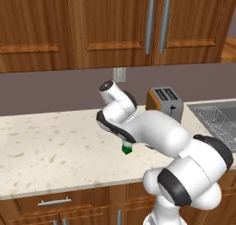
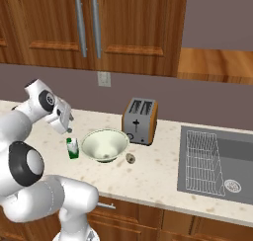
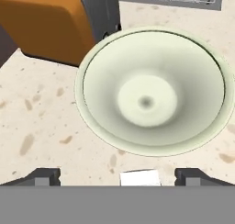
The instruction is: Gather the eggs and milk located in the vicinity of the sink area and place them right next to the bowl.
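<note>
Left base view: the white arm crosses the speckled cream stone surface (image 1: 46,145), and the small white carton of milk with its green band (image 1: 126,149) peeps out below the forearm, in front of the silver and orange toaster (image 1: 165,102).

Right base view: the milk stands upright just beside the wide pale cream-green bowl (image 2: 105,144), on its left. The small tan egg (image 2: 131,158) lies close by the bowl's right front. The gripper (image 2: 65,119) hangs above the milk, jaws spread wide and empty. The dark grey sink (image 2: 217,158) with its wire rack sits well apart to the right.

Hand view: the bowl sits ahead, the carton's white top at the bottom edge between the parted fingertips (image 3: 43,176).

Both items appear placed, so the task looks nearly finished. No writing is legible.
</note>
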